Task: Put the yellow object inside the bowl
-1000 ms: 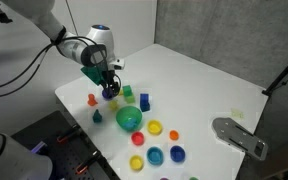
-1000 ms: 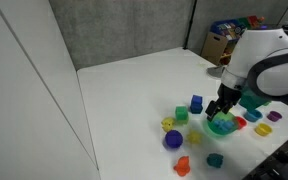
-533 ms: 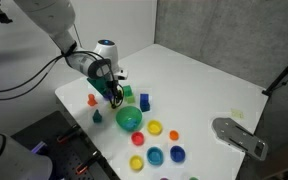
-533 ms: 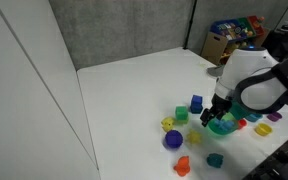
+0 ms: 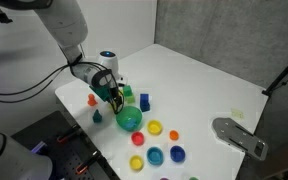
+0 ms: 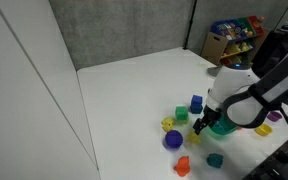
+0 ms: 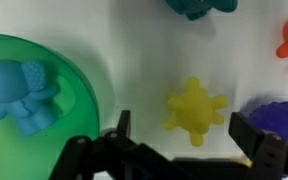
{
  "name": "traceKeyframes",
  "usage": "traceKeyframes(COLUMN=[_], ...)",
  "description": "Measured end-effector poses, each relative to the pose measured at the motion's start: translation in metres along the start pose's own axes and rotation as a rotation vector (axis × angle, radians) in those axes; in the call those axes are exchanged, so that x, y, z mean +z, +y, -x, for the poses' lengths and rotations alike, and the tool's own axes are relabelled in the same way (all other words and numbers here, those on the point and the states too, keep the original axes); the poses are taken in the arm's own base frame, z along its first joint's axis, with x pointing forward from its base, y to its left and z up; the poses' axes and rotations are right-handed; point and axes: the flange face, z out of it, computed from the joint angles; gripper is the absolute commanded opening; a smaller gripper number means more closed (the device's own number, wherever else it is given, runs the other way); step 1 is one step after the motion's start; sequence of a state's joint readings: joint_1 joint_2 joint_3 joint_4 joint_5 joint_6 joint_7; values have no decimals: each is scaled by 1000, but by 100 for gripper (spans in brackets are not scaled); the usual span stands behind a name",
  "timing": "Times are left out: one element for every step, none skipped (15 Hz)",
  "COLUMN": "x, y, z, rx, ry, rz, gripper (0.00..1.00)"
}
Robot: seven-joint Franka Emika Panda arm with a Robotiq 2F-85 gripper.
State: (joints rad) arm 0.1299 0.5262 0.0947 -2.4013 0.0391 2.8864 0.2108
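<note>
In the wrist view the pale-yellow spiky toy piece (image 7: 194, 108) lies on the white table between the two fingers of my open gripper (image 7: 181, 124). The green bowl (image 7: 79, 90) is just to its left and holds a blue toy (image 7: 22, 92). A purple ball (image 7: 282, 118) lies just to its right. In both exterior views my gripper (image 5: 113, 94) (image 6: 200, 127) hangs low over the toys beside the bowl (image 5: 130, 120) (image 6: 224, 128). The yellow piece (image 6: 169, 124) and the purple ball (image 6: 172, 140) show in an exterior view.
An orange piece (image 5: 92, 99), a teal piece (image 5: 97, 116), a green block (image 5: 128, 93) and a blue block (image 5: 144, 101) ring the gripper. Several yellow, red and blue round caps (image 5: 155, 128) lie beyond the bowl. The table's edge is close by.
My gripper has come almost straight down, so it now hangs low over the yellow piece. The toys have not moved.
</note>
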Motion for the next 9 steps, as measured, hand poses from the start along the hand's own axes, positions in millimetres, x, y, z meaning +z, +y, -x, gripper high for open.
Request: traceKeyframes(x=[6,12,18,22,26,30,34,37,40], y=[-3,-7,-11,-15,-19,-22,-25,-27,-28], z=[0,-1,-1,-2,-2,-2,-2,-2,-2], rx=[-7,-15,-24,-34,-43,-51,-59,-65,-70], ry=[4,11,18,28,35,43,49,54,57], rz=[0,1,2,3,5,6,9,12,16], gripper=[100,100,100,100,100,100,75,74,66])
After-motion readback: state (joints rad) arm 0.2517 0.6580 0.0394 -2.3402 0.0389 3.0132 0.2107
